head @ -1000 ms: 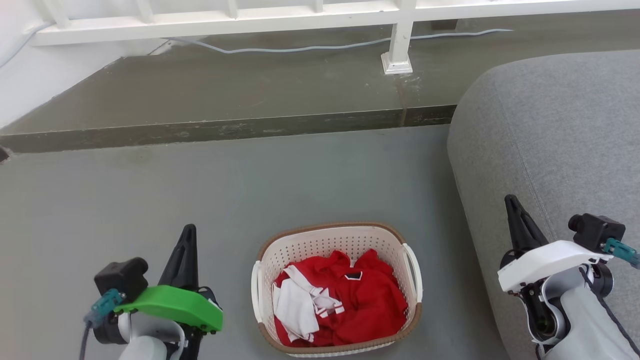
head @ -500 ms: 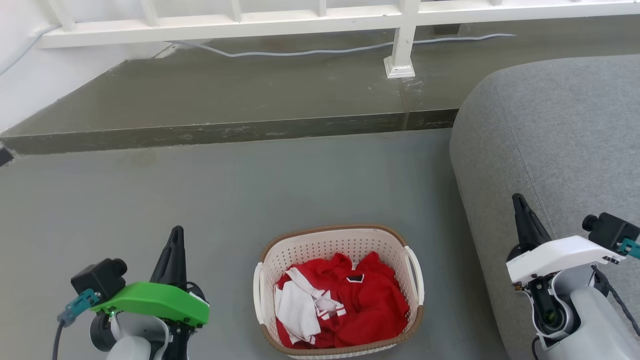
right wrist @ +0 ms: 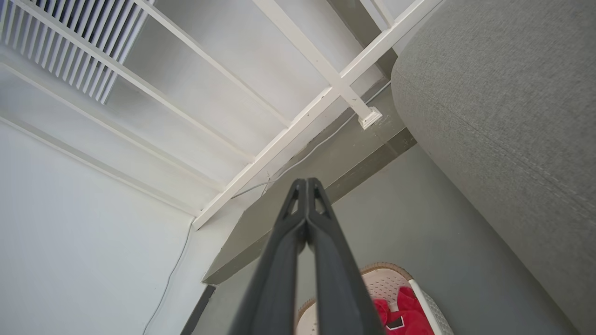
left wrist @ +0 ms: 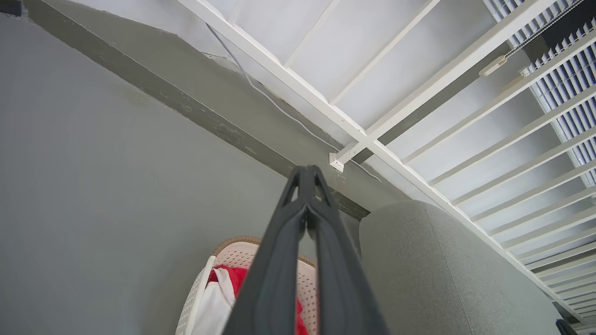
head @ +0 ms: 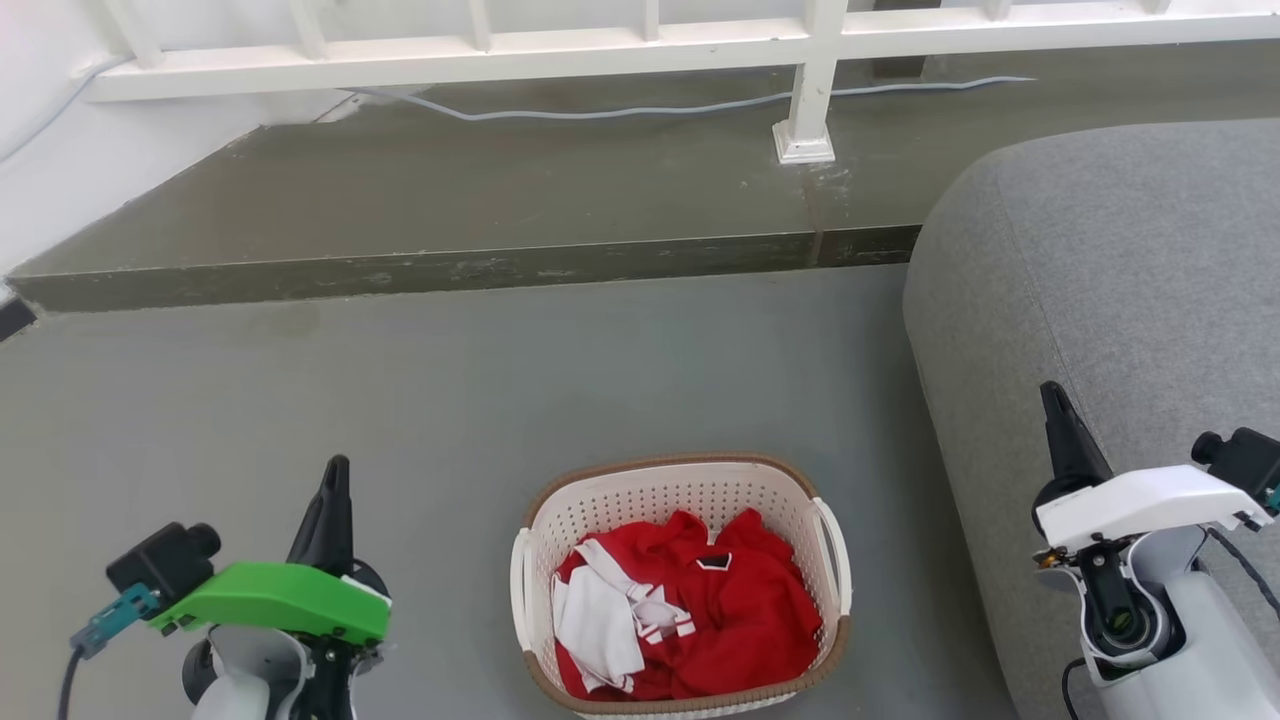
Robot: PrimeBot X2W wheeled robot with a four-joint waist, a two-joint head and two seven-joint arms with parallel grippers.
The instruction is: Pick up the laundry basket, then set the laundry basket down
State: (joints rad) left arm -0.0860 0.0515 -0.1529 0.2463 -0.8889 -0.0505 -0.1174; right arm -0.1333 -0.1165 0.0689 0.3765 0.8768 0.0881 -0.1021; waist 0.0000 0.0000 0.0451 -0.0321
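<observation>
The laundry basket [head: 640, 500] stands on the grey floor at the bottom middle of the head view, cream-white and perforated with a brown rim, holding red and white clothes. Its corner also peeks into the left wrist view [left wrist: 233, 249] and the right wrist view [right wrist: 389, 279]. My left gripper [head: 338, 470] is to the basket's left, shut and empty, fingertips pressed together [left wrist: 306, 172]. My right gripper [head: 1052, 395] is to the basket's right in front of the sofa, also shut and empty [right wrist: 305, 184]. Neither touches the basket.
A grey sofa [head: 1110, 300] fills the right side close to the basket. A raised dark step [head: 450, 265] crosses the floor beyond, with a white railing [head: 600, 45], its post [head: 805, 140] and a cable [head: 600, 105] on it.
The head view has shifted, so the scene sits a little lower. Both grippers have moved outward from the basket. The basket stays on the floor.
</observation>
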